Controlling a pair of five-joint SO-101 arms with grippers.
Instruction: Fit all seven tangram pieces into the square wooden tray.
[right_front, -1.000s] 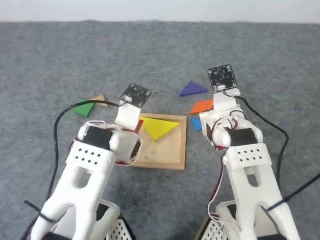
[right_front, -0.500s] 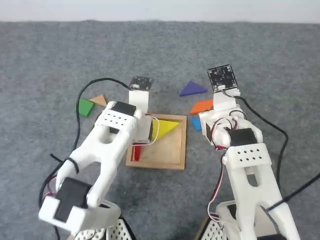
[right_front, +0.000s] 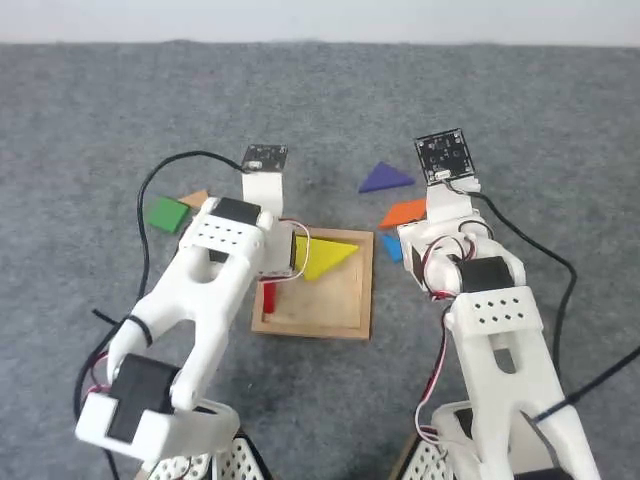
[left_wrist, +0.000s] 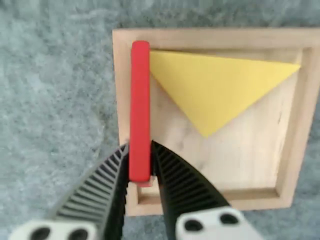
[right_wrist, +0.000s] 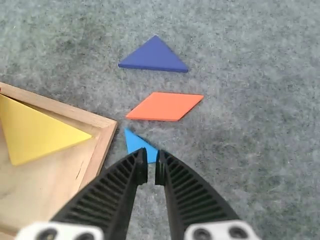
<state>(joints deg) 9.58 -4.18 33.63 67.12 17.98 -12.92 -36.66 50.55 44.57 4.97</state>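
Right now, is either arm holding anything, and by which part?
The left gripper holds the red piece on edge, jaws pressed on its two flat faces near one end. The right gripper holds nothing.

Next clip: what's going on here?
The left claw grips a red piece standing on edge along one side wall of the wooden tray. A yellow triangle lies inside the tray. The right claw hangs by a light blue triangle just outside it. An orange parallelogram, dark blue triangle, green square and tan triangle lie loose on the carpet.
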